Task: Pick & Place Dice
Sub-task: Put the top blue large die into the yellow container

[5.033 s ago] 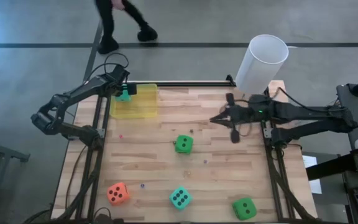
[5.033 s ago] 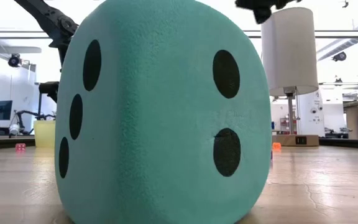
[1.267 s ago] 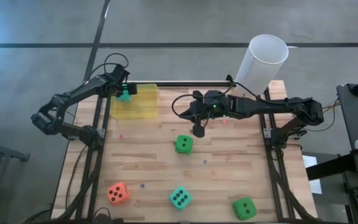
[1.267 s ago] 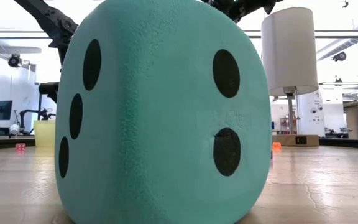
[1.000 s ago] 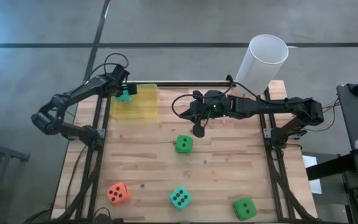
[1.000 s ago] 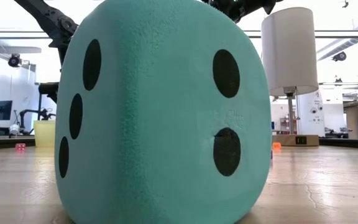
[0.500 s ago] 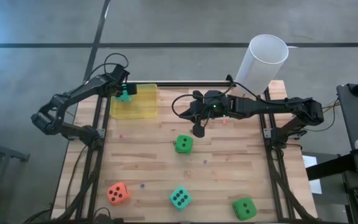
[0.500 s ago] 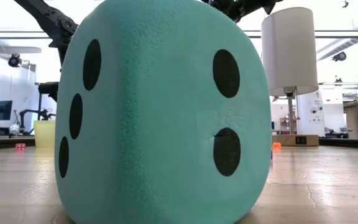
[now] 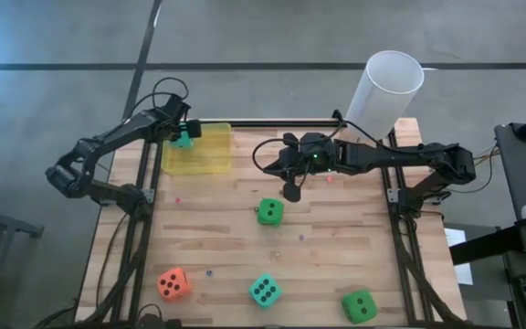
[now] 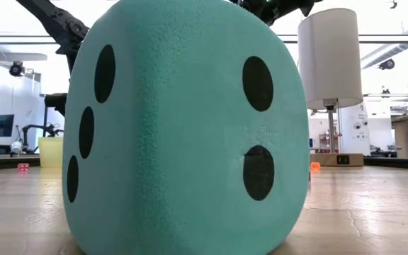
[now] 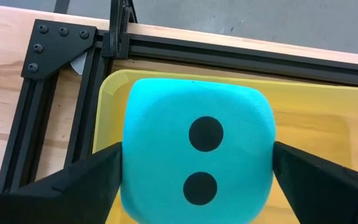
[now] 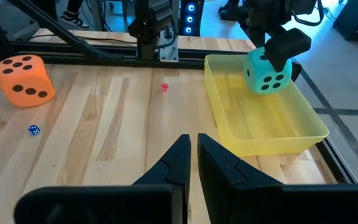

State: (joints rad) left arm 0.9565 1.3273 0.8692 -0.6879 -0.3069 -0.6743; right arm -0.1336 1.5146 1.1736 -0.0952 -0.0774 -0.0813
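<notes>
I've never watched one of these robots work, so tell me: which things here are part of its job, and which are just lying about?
Part of the job:
teal die between the left gripper fingers
yellow tray
green die
second green die
second teal die
orange die

Lying about:
white cylinder
small blue die
small red die

A: Where are the dice?

B: One teal die (image 9: 183, 140) is up over the far-left corner. A green die (image 9: 268, 212) sits mid-bench.

A: The rest?

B: Near edge: orange die (image 9: 173, 284), second teal die (image 9: 264, 291), second green die (image 9: 359, 306).
</notes>
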